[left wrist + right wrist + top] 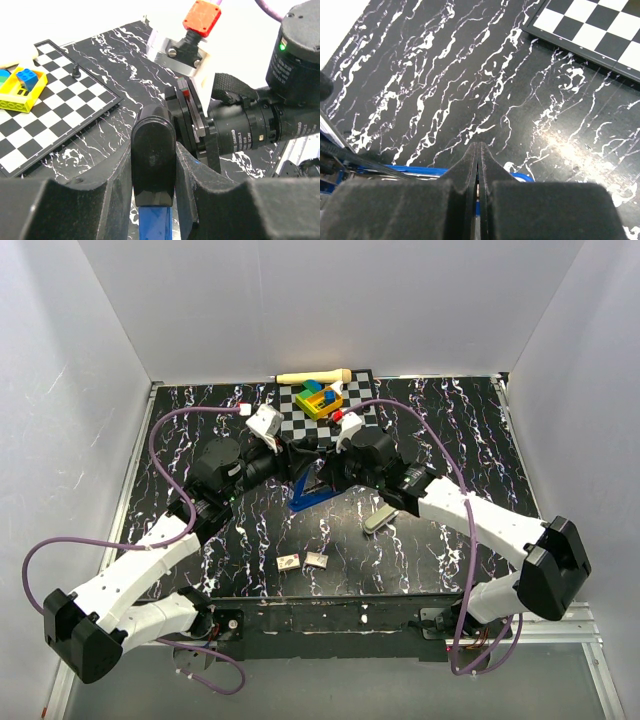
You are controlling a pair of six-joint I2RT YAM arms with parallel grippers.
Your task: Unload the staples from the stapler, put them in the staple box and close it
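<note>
Above the middle of the black white-veined table mat, just in front of the black-and-white checkerboard, the small blue desk stapler with a black end sits between my two grippers. My left gripper is clamped on the stapler's black end, one padded finger on each side. From my left wrist the long axis runs straight back along my fingers, black end pointing away from the camera and the blue body coming towards it. From above, the blue part slants down from my fingertips in the air above the mat, towards the near edge of the table.

My right gripper is closed, its pads pressed flat together; whether anything thin is pinched between them I cannot tell. A blue strip of the stapler lies just beneath and to the left of those fingertips.

A yellow toy-brick block topped with blue and green pieces rests on the checkerboard, and a pale wooden stick lies beyond it. A grey oblong piece and two small pale bits lie nearer me.
</note>
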